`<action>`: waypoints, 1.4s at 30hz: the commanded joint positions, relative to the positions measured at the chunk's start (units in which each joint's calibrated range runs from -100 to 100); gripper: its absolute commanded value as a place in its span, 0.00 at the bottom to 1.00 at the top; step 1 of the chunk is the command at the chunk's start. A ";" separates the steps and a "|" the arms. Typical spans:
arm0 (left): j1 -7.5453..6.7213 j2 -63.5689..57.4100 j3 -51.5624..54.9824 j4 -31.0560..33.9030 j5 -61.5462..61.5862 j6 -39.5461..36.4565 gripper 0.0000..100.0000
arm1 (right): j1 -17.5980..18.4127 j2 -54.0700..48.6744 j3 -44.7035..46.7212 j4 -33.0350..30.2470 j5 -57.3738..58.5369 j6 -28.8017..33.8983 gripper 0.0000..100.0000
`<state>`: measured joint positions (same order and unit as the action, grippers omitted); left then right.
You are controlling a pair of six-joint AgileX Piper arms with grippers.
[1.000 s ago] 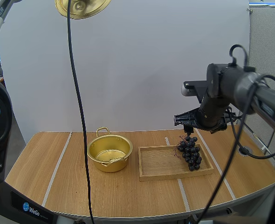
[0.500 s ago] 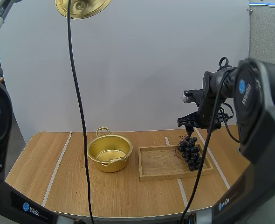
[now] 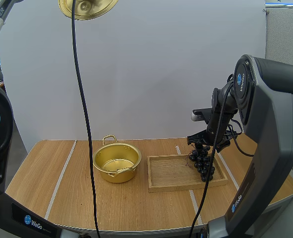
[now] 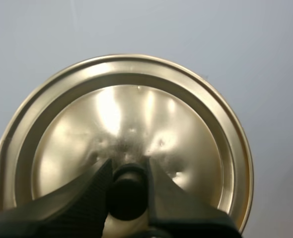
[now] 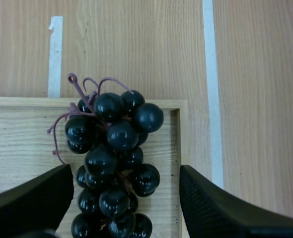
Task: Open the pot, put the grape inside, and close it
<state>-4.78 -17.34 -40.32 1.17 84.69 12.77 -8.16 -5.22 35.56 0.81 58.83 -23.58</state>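
The gold pot stands uncovered on the table, left of the wooden tray. Its gold lid hangs high up at the back left, and my left gripper is shut on the lid's black knob, seen against the lid. A bunch of dark grapes lies in the tray's right end. My right gripper hovers just above the bunch, open, with its fingers spread to either side of the grapes over the tray.
White tape lines run front to back across the wooden table. The tray's left half is bare. The right arm's large grey body rises at the table's right edge.
My right gripper has come down toward the grapes in the tray and the right arm has swung closer. The lid and left gripper have stayed still.
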 commanded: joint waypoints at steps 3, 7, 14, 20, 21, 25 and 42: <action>-0.17 -0.53 -0.46 0.54 -2.36 -0.35 0.00 | -0.26 2.51 -0.39 0.27 -1.71 -1.28 1.00; -0.17 -0.53 -0.46 0.54 -2.36 -0.35 0.00 | -0.26 4.13 -0.39 0.42 -1.92 -1.42 1.00; -0.17 -0.53 -0.46 0.54 -2.36 -0.35 0.00 | -0.26 8.32 -0.39 0.91 -2.12 -2.36 1.00; -0.17 -0.53 -0.46 0.54 -2.36 -0.35 0.00 | -0.26 10.10 -0.39 1.14 -2.12 -2.64 1.00; -0.17 -0.53 -0.46 0.54 -2.36 -0.35 0.00 | -0.26 10.10 -0.39 1.14 -2.12 -2.64 1.00; -0.17 -0.53 -0.46 0.54 -2.36 -0.35 0.00 | -0.26 10.36 -0.39 1.14 -2.12 -2.64 1.00; -0.17 -0.53 -0.46 0.54 -2.36 -0.35 0.00 | -0.26 12.32 -0.39 1.03 -0.77 -2.64 1.00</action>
<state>-4.78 -17.34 -40.32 1.17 84.69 12.77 -8.16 5.80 34.70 3.68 56.75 -25.65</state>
